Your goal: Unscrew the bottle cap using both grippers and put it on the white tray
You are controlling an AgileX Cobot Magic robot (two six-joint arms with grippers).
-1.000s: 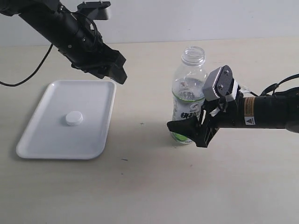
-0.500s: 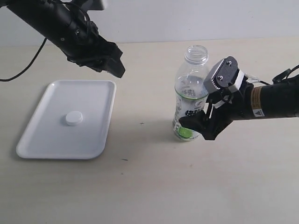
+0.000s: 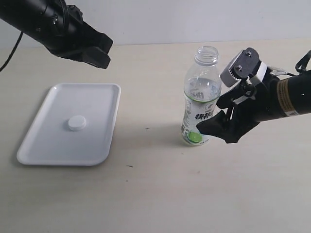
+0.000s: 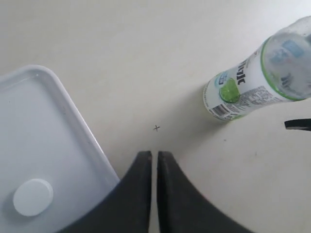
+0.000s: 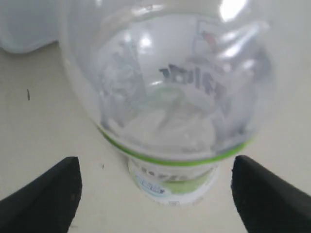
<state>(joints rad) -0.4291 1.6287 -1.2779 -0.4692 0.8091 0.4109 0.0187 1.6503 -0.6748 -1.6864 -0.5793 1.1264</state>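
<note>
The bottle cap (image 3: 77, 123) lies flat on the white tray (image 3: 48, 145), away from both grippers; the left wrist view shows the bottle cap (image 4: 33, 196) on the white tray (image 4: 43, 126) too. The bottle (image 3: 200, 99) stands upright and uncapped on the table, right of centre. My right gripper (image 3: 217, 130) is open just to the bottle's right, its fingers apart from the label; in its wrist view the bottle (image 5: 170, 92) fills the frame between wide-spread fingertips (image 5: 53, 191). My left gripper (image 3: 100, 54) hangs shut and empty above the tray's far corner, its fingers (image 4: 141, 184) pressed together.
The tabletop (image 3: 160, 194) is pale beige with a few small dark specks. A pale wall runs along the table's far edge. Black cables trail from both arms at the picture's sides.
My right gripper has drawn back to the right and up. My left arm has risen and pulled away to the left, off the tray's corner.
</note>
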